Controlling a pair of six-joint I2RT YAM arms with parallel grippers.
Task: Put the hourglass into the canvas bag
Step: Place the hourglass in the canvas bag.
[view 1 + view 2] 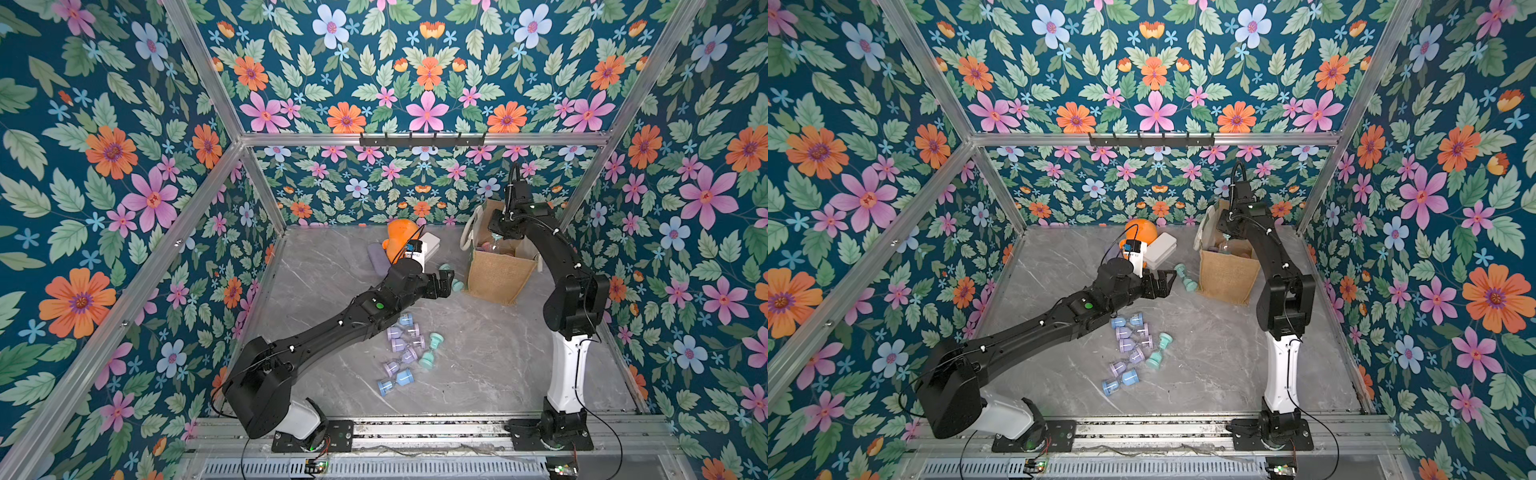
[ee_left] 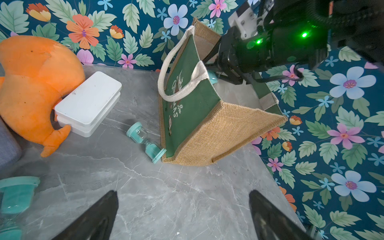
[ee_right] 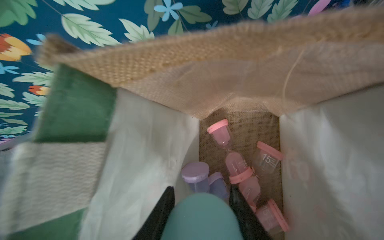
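hourglass [image 3: 202, 218] in r tool [image 3: 202, 190], over bag [image 3: 207, 68]

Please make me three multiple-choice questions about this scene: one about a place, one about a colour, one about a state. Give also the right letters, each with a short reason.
1. Where is the right hand?
A. At the open mouth of the canvas bag
B. Beside the white box
C. Above the loose hourglasses

2. Which colour has the hourglass in the right hand?
A. Pink
B. Teal
C. Orange

3. In which state is the left hand?
A. Shut on a bag handle
B. Shut on an hourglass
C. Open and empty

Answers:
1 A, since its wrist view looks straight down into the bag.
2 B, since a teal cap sits between its fingers.
3 C, since its fingers stand wide apart over bare table.
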